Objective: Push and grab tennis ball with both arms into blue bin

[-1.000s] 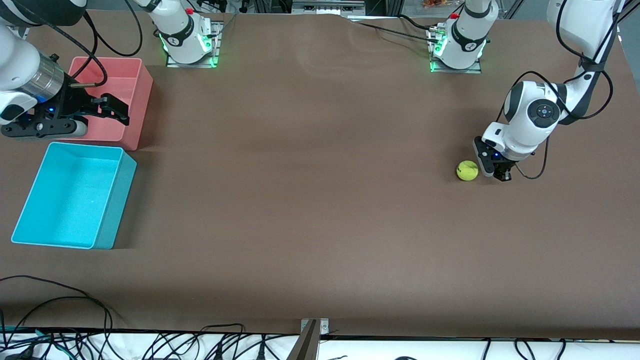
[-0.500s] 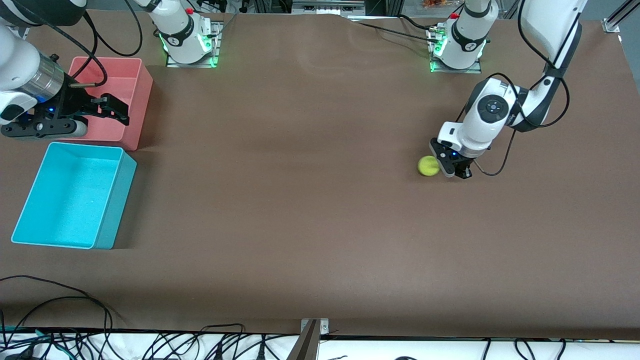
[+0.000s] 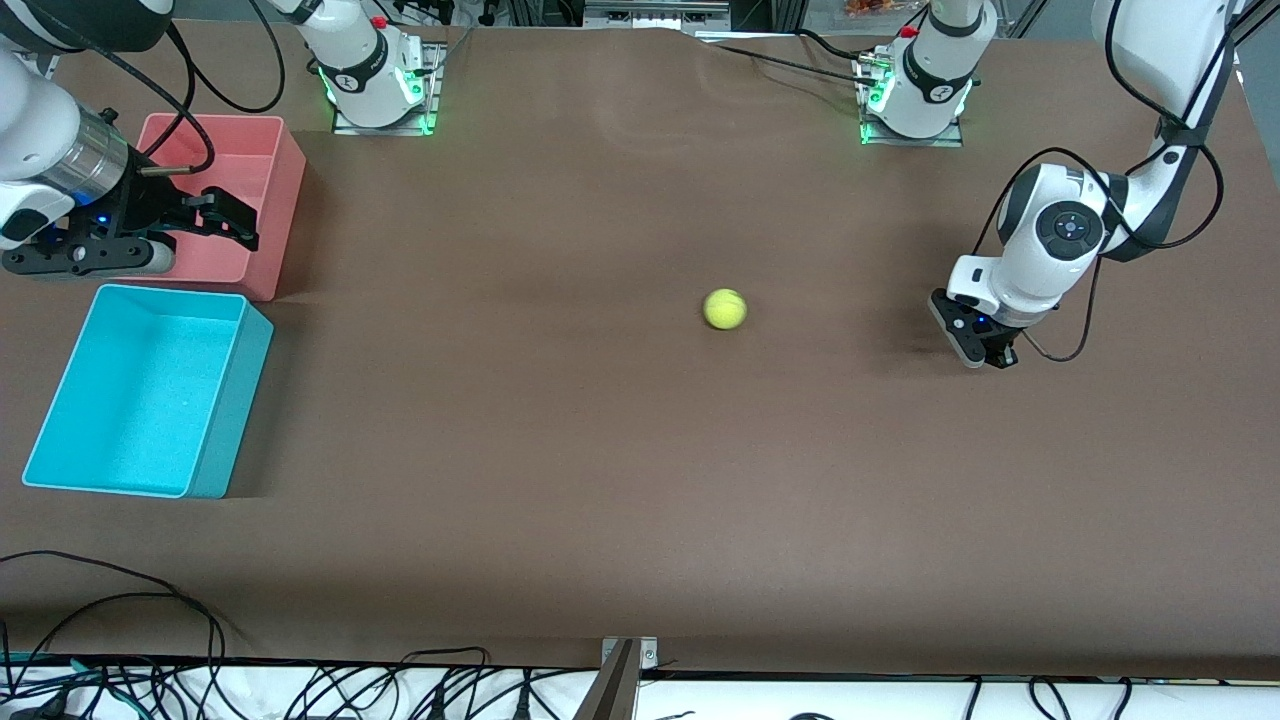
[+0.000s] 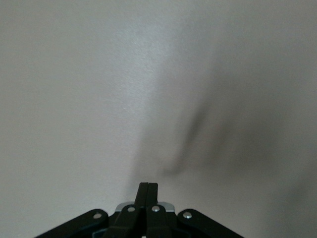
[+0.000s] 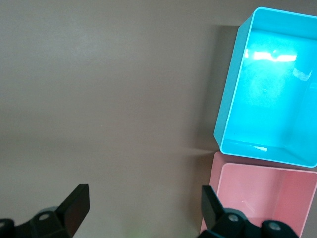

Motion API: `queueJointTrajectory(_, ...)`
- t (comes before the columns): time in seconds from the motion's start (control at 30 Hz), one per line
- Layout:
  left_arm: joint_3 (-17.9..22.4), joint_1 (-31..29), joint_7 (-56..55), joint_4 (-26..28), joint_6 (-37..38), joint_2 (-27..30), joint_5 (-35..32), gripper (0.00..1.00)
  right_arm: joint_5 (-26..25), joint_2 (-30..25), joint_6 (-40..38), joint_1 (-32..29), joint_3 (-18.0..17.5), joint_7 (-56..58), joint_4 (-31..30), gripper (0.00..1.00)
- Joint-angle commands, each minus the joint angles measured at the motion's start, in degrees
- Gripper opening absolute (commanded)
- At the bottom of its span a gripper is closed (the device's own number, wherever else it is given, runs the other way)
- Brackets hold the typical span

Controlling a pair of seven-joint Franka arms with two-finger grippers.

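The brown worktop carries the blue bin at the right arm's end. The right end effector, fingers apart, hangs over the pink bin beside the blue bin. The left end effector, fingers together, is well apart from the blue bin. The tennis ball lies between them, near mid-worktop. It looks light, fuzzy and prone to roll; I would grip it across its middle.

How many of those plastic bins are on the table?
2. The blue bin sits at the right arm's end of the table, nearer the front camera. The pink bin stands beside it, farther from that camera, partly under the right gripper. None seems hidden.
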State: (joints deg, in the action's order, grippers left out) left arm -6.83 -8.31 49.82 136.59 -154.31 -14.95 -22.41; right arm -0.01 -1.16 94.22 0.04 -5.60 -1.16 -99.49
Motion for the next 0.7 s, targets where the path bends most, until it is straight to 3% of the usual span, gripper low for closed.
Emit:
queueJointTrajectory(0.0, -0.02, 0.93, -0.25, 0.34, 1.03, 4.92, -1.06, 0.0, -0.08, 0.46, -0.97, 0.14, 0.23, -0.07, 1.32, 1.0)
queueJointTrajectory(0.43, -0.11, 3.65, -0.6, 0.25, 5.24, 15.12, 4.39, 0.01, -0.08, 0.46, -1.41, 0.14, 0.23, -0.07, 1.32, 1.0)
queueJointTrajectory(0.67, 0.5, 5.67, -0.77, -2.64, 11.92, 17.67, 9.83, 0.01, -0.17, 0.46, -1.41, 0.14, 0.23, 0.02, 1.32, 1.0)
